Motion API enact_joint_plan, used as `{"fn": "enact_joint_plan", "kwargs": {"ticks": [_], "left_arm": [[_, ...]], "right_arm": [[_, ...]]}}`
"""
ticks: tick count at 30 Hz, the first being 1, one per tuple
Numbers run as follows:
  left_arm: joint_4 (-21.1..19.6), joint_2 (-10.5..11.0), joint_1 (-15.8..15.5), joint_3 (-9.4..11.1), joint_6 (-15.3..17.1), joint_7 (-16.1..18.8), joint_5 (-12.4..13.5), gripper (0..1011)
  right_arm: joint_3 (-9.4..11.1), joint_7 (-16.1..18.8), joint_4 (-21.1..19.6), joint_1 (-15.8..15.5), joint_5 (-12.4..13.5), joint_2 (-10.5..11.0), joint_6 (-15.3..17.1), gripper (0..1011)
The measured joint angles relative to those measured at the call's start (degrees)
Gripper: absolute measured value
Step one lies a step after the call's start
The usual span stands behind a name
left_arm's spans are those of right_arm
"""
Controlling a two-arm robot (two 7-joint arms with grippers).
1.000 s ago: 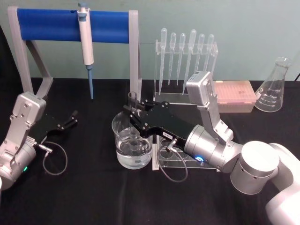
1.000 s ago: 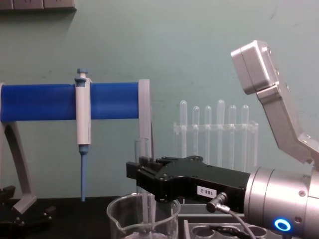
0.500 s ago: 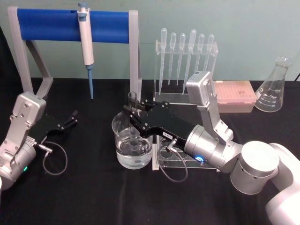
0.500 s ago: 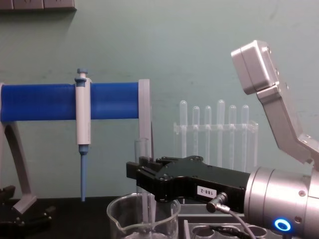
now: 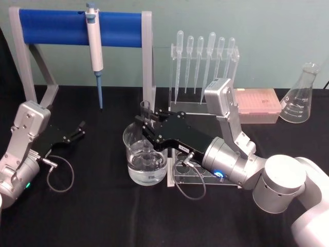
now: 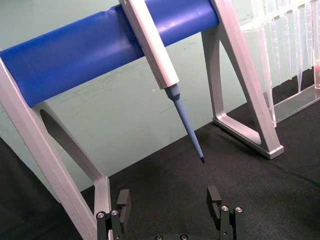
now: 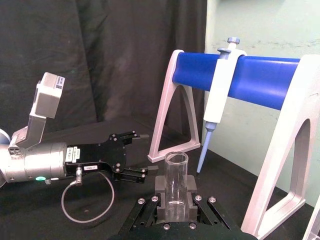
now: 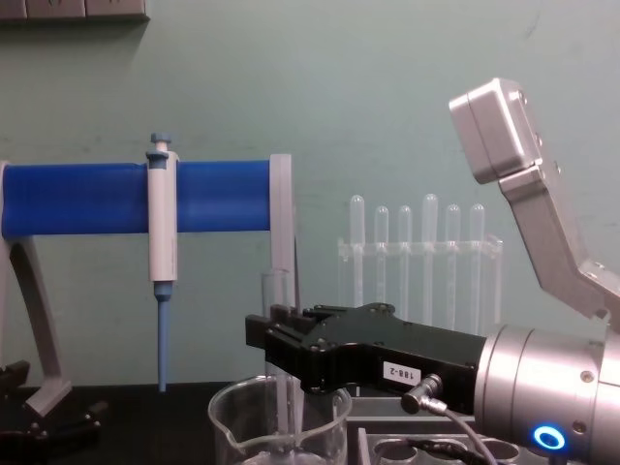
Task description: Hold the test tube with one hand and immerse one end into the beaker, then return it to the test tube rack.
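The test tube (image 5: 146, 114) stands upright over the beaker (image 5: 134, 162), and its lower end dips into the clear liquid there. My right gripper (image 5: 147, 128) is shut on the tube's upper part, just above the beaker's rim. In the chest view the test tube (image 8: 278, 295) rises out of the black right gripper (image 8: 273, 341) and runs down into the beaker (image 8: 232, 426). The right wrist view shows the test tube (image 7: 176, 185) clamped between the fingers (image 7: 159, 192). My left gripper (image 5: 78, 131) rests open on the table at the left, and my left gripper (image 6: 169, 200) holds nothing.
A blue stand (image 5: 56, 28) with a hanging pipettor (image 5: 94, 46) spans the back left. A rack of pipettes (image 5: 203, 67) stands behind the beaker. A clear rack with holes (image 5: 198, 174) lies under my right wrist. A pink tip box (image 5: 257, 103) and a flask (image 5: 300, 98) sit at the back right.
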Motion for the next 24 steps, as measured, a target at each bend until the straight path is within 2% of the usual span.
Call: {"fn": "enact_joint_plan", "kwargs": {"ticks": [24], "left_arm": [[0.0,0.0,0.0,0.0,0.0,0.0,0.0,1000]], "right_arm": [[0.0,0.0,0.0,0.0,0.0,0.0,0.0,224]]}}
